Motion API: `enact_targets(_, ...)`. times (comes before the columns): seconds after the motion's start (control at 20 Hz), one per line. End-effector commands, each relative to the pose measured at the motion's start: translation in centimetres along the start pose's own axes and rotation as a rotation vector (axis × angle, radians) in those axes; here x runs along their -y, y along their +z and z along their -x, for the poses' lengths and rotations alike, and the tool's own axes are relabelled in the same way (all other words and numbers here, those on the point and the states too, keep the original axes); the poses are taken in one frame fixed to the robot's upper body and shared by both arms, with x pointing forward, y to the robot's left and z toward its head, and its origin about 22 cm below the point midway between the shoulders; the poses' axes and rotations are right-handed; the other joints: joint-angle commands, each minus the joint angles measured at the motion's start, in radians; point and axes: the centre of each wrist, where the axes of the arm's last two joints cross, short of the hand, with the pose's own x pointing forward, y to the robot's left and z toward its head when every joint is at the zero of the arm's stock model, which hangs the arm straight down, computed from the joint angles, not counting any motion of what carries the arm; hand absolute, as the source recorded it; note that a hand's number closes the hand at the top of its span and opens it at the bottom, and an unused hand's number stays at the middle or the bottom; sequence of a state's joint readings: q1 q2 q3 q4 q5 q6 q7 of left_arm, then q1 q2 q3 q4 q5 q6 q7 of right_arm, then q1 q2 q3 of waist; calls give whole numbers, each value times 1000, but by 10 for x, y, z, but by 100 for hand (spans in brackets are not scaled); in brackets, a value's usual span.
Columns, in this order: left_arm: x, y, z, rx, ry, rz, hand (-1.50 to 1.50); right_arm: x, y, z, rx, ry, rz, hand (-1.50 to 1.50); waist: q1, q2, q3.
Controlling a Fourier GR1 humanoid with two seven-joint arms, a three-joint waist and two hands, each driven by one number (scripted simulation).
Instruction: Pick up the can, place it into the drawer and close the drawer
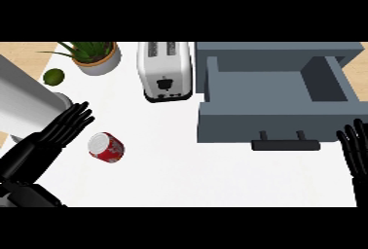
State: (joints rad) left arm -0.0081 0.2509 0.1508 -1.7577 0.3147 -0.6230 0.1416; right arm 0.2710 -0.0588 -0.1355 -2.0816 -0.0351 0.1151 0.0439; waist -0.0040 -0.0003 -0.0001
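Currently nothing is done: the can [106,147] lies on the table [179,177] beside the left hand [42,148], fingers [72,121] straight and spread, and the drawer [237,126] stands open.

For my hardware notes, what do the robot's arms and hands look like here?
Both hands are black with long, segmented fingers. The left hand shows a broad black palm; of the right hand only fingers show. No cables or markings visible.
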Motion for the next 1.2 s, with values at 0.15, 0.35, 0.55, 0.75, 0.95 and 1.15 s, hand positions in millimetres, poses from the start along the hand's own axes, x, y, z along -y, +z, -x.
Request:
enact_targets(0.15, -14, -1, 34, -18, 17, -23, -150, 12, 1, -8, 18, 14, -2, -150, 0, 0, 0)
enact_targets(0.35, -15, 6, 37, -24, -14, -30, -150, 19, -8, 7, 1, -6, 7, -150, 2, 0, 0)
enact_targets(0.55, -1, -20, 74, -42, -19, -38, -150, -6, -7, 14, 0, -7, -19, -150, -1, 1, 0)
enact_targets(0.75, -25, 8, 75, -49, -29, -61, -150, 25, -10, 13, -5, -1, 19, -150, 2, 0, 0)
enact_targets(0.95, -33, 13, 94, -50, -29, -88, -150, 21, -14, -5, 16, 2, 11, -150, 1, 0, 0)
enact_targets(1.15, -43, -7, 103, -69, -29, -63, -150, 12, -12, 1, -1, 5, -10, -150, -1, 1, 0)
